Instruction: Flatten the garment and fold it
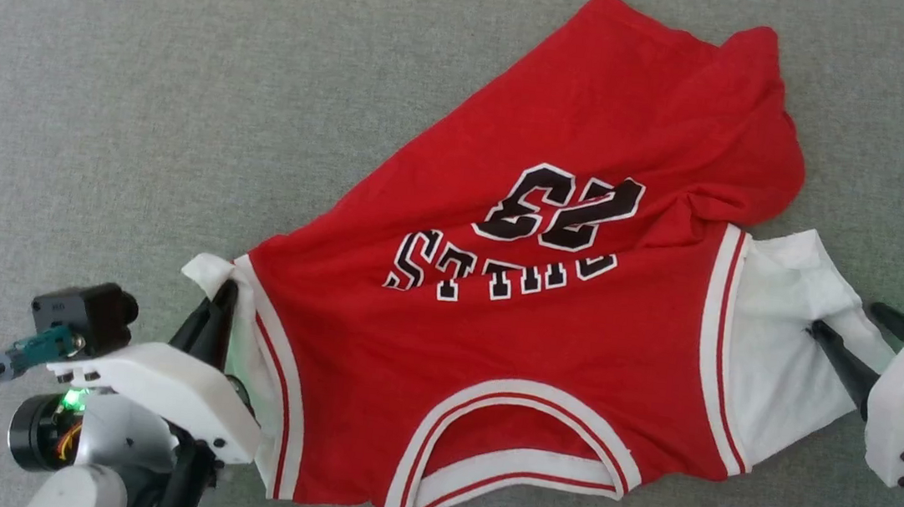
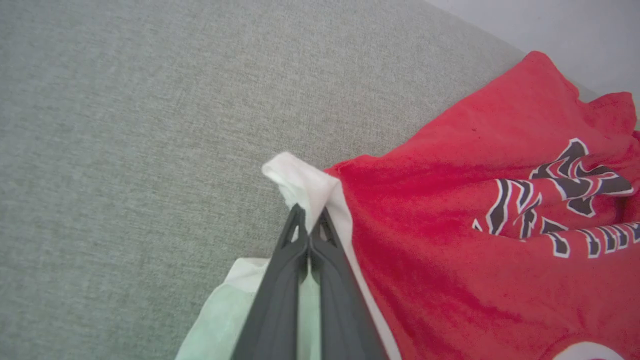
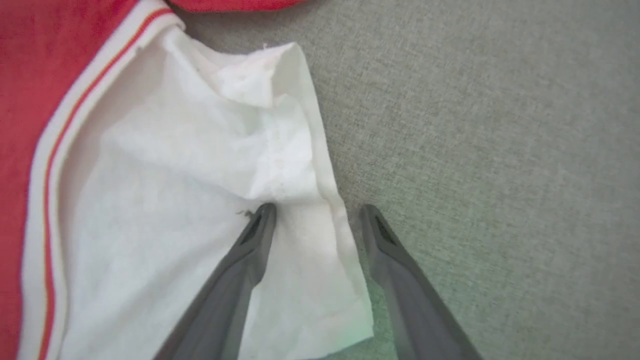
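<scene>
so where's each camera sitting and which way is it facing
Head: looks down on the garment; left gripper and right gripper at its sleeves.
Left wrist: along its shut fingers, pinching a white sleeve.
Right wrist: along its open fingers, astride the other sleeve's edge.
Shared: head and left wrist both show the lettering.

Open grey surface point(image 1: 144, 70) surrounds the garment point(image 1: 493, 342), the one obstacle, sprawled across the middle.
</scene>
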Controlling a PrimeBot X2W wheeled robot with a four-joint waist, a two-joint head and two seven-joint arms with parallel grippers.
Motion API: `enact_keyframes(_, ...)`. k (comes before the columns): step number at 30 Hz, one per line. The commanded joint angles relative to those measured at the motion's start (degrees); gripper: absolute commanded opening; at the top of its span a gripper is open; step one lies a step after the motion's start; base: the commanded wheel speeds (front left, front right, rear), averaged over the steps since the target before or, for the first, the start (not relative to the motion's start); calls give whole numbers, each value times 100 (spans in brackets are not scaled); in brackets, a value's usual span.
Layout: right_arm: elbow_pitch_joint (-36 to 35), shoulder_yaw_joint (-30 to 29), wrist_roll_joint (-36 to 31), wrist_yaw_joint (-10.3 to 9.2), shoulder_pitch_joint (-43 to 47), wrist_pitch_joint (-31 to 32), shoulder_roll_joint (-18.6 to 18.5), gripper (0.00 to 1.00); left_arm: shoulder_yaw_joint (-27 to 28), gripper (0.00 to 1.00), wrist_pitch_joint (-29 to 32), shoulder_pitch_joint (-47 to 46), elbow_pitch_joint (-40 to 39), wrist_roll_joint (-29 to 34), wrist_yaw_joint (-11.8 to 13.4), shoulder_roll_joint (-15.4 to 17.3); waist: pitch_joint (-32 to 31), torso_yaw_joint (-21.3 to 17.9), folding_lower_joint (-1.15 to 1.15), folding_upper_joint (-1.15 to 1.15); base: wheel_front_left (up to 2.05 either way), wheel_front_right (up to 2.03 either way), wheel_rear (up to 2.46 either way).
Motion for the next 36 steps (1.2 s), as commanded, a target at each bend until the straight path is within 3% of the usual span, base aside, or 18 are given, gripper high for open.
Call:
enact_keyframes(1, 142, 136, 83, -1, 67, 114, 69, 49, -6, 0, -1, -95, 6, 5, -32, -24, 3, -2, 0, 0, 0, 0, 0)
enact_keyframes(3, 134, 242, 327, -1, 90, 296, 31, 0, -8, 0, 9, -113, 14, -17, -36, -30, -1, -11, 0, 0, 0, 0, 0)
enact_keyframes(7, 86, 255, 594, -1, 128, 458, -33, 0, 4, 0, 28, -144, 15, -66, -52, -30, -39, -41, 0, 0, 0, 0, 0)
enact_keyframes(12, 65, 92, 573, -1, 108, 11, 70, 0, 43, 0, -29, -117, 22, -181, -94, -81, -194, -93, 0, 0, 0, 0, 0)
enact_keyframes(18, -97, -382, 832, -1, 139, -1011, 709, 0, 201, 0, -386, 1, -62, -518, -237, -352, -590, -193, 0, 0, 0, 0, 0)
enact_keyframes(24, -596, -756, 1184, -1, -3, -1679, 1263, 0, 281, 0, -700, -159, -274, -1063, -656, -706, -1055, -331, 0, 0, 0, 0, 0)
enact_keyframes(30, -962, -909, 1305, -1, -596, -1906, 1763, 0, 356, 0, -792, -869, -331, -1374, -818, -970, -1551, -480, 0, 0, 0, 0, 0)
enact_keyframes(36, -925, -992, 1174, -1, -1509, -1788, 2113, 0, 351, 0, -521, -1938, -126, -1475, -721, -1052, -1939, -596, 0, 0, 0, 0, 0)
